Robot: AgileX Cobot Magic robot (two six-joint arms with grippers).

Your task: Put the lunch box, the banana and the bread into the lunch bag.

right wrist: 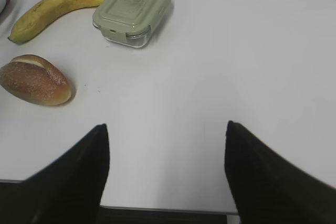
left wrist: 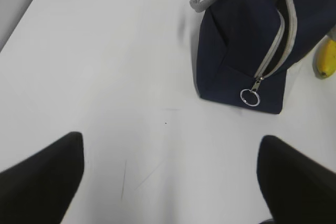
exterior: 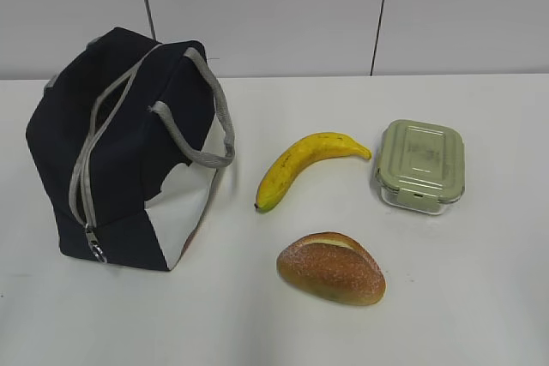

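The navy lunch bag (exterior: 120,152) stands at the left, zipper open, its ring pull (left wrist: 250,97) low at the near end. The banana (exterior: 304,166) lies in the middle, the lunch box (exterior: 421,165) with its green lid to its right, the bread (exterior: 331,268) in front. My left gripper (left wrist: 170,145) is open and empty over bare table, left of and short of the bag (left wrist: 252,40). My right gripper (right wrist: 167,132) is open and empty near the table's front edge, short of the bread (right wrist: 34,81), banana (right wrist: 52,6) and lunch box (right wrist: 132,10). Neither gripper shows in the exterior view.
The white table (exterior: 480,297) meets a pale panelled wall at the back. The table's front edge (right wrist: 163,208) lies just under my right gripper. The bag's grey strap handles (exterior: 202,130) hang over its right side.
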